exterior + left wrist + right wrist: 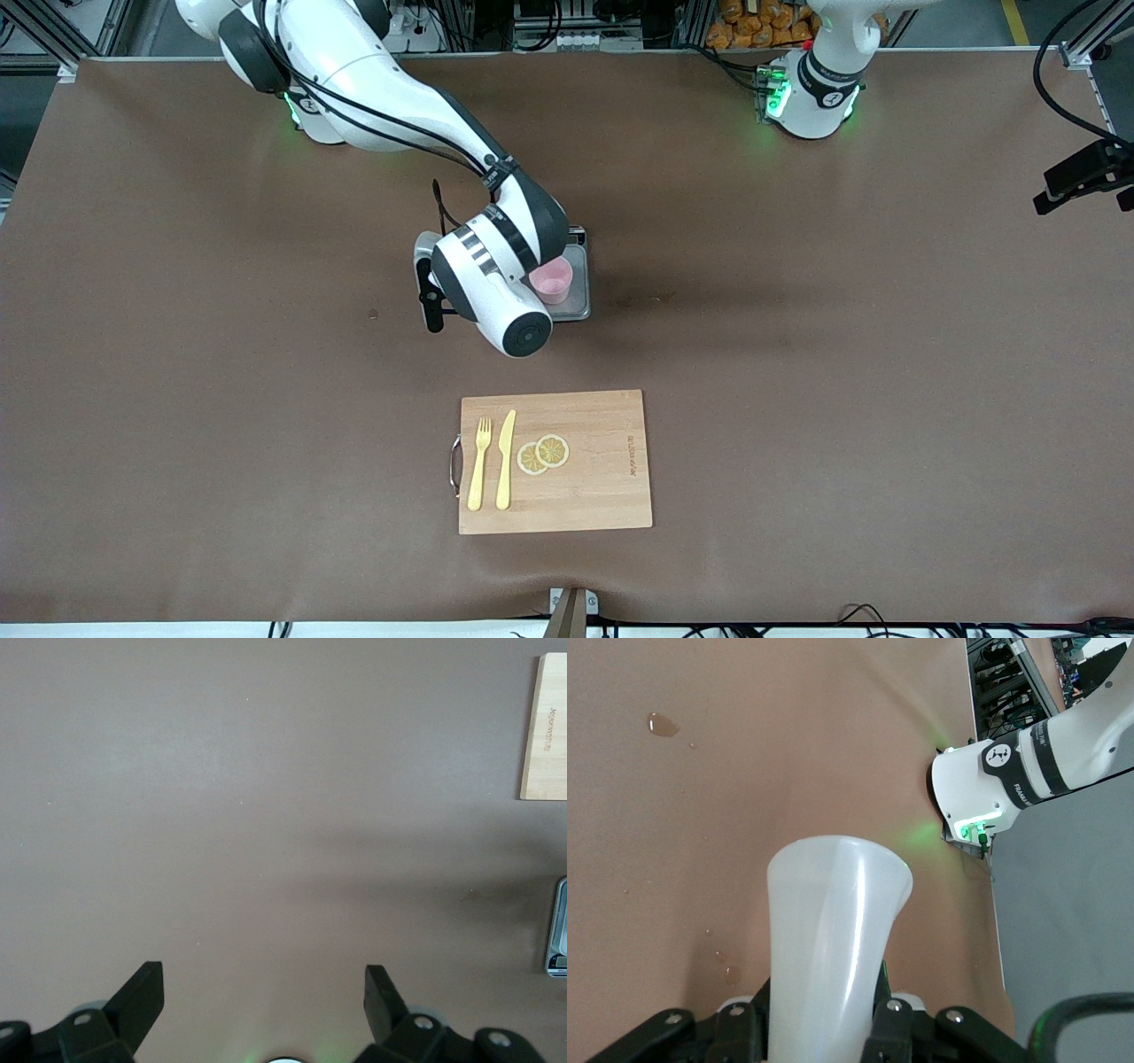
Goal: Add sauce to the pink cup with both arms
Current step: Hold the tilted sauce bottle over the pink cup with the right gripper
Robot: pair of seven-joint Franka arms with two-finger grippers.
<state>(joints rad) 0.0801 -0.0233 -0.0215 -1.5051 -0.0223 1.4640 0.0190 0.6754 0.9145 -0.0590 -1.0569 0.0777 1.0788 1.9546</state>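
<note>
Most of the kitchen scale at centre frame is hidden under the right arm; on it stands the pink cup, contents unreadable. Right gripper is clamped on the sauce bottle, nozzle unseen. Left gripper hangs with fingers apart, holding nothing.

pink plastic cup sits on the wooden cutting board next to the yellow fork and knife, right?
Not quite. The small light-pink plastic cup sits on the grey kitchen scale, farther from the front camera than the wooden cutting board. The yellow fork and knife do lie on that board. The front view shows it.
</note>
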